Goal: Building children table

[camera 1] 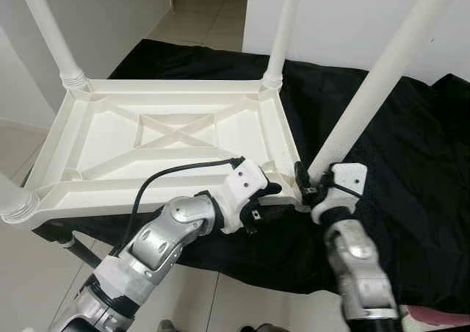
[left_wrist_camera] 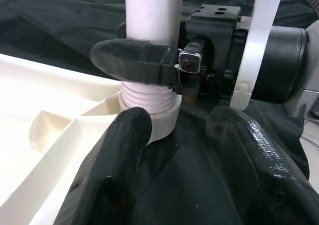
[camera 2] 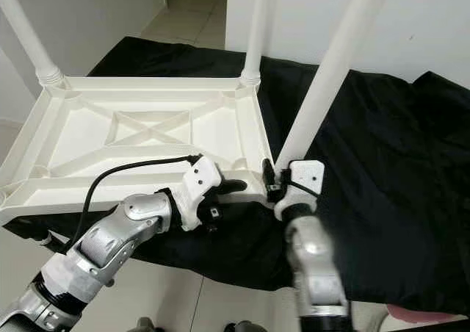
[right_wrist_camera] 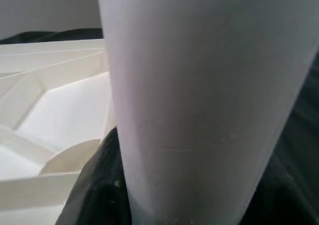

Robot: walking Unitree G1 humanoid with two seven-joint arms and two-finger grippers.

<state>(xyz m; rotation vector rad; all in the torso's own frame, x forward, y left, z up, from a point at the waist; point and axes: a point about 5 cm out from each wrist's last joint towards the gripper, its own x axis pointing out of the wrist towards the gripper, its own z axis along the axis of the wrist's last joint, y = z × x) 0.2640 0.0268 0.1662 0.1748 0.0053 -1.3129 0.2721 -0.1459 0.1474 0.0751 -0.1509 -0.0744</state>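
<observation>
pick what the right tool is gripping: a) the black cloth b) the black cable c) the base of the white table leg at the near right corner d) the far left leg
c, the right tool is closed around the bottom of the white table leg, just above its threaded end at the upturned tabletop corner.

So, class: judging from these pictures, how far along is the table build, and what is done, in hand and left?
Done: three white legs stand in the corner sockets of the upturned tabletop, for example the far leg. In hand: the right gripper is shut on the fourth leg at the near corner socket, its threads visible; the left gripper is open beside that corner. Left: seating that leg, then turning the table upright off the black cloth.
</observation>
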